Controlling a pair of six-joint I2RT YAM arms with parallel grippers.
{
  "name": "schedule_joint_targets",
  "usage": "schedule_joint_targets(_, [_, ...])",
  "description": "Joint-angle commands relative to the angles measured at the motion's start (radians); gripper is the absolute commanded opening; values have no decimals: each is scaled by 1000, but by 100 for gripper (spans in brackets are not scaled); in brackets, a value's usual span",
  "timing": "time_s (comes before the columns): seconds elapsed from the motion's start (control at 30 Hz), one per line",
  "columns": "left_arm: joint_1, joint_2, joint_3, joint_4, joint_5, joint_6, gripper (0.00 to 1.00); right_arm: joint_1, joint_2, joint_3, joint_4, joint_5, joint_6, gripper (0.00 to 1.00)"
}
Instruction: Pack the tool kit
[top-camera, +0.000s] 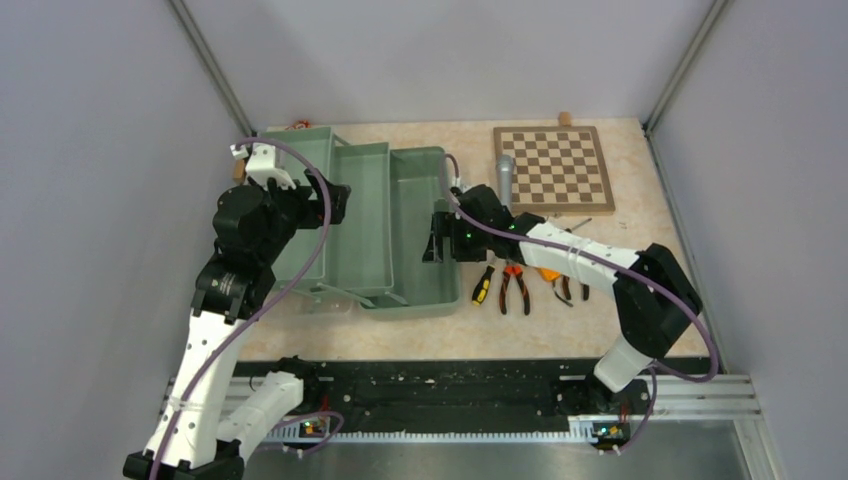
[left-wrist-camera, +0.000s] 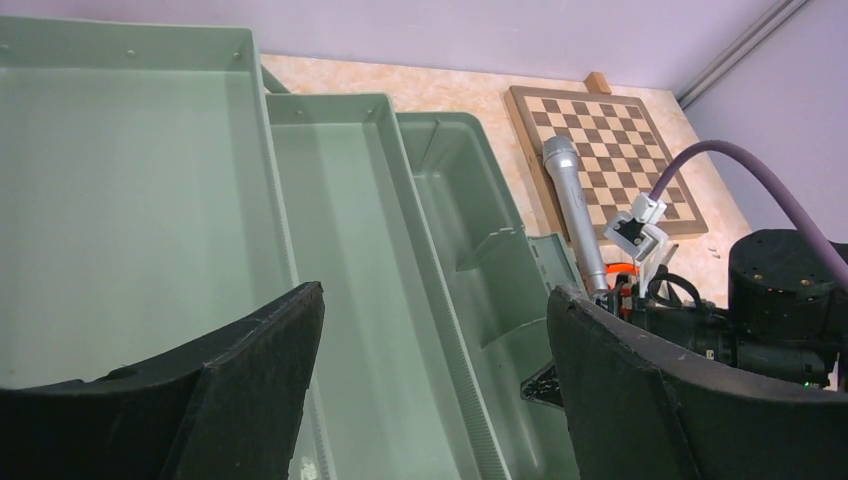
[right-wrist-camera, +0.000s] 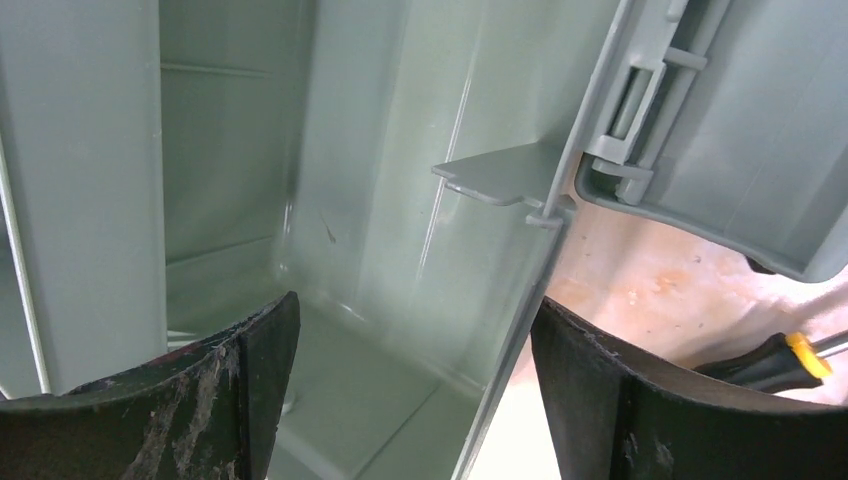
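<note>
The pale-green toolbox lies opened out into three troughs at the table's left. My left gripper hovers open over its left and middle trays, with nothing between the fingers. My right gripper is open and straddles the box's right wall, one finger inside the trough, the other outside, its tip against the wall. On the table right of the box lie a yellow-black screwdriver and orange-handled pliers. A second pair of pliers is partly hidden under the right arm.
A wooden chessboard lies at the back right, with a silver cylinder beside its left edge. Grey walls close in the table on three sides. The box's handle sticks out toward the near edge.
</note>
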Motion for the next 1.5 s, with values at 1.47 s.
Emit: schedule_joint_targets(1.47, [-4, -9, -14, -1, -49, -19, 86, 44, 63, -74, -292, 599, 440, 49])
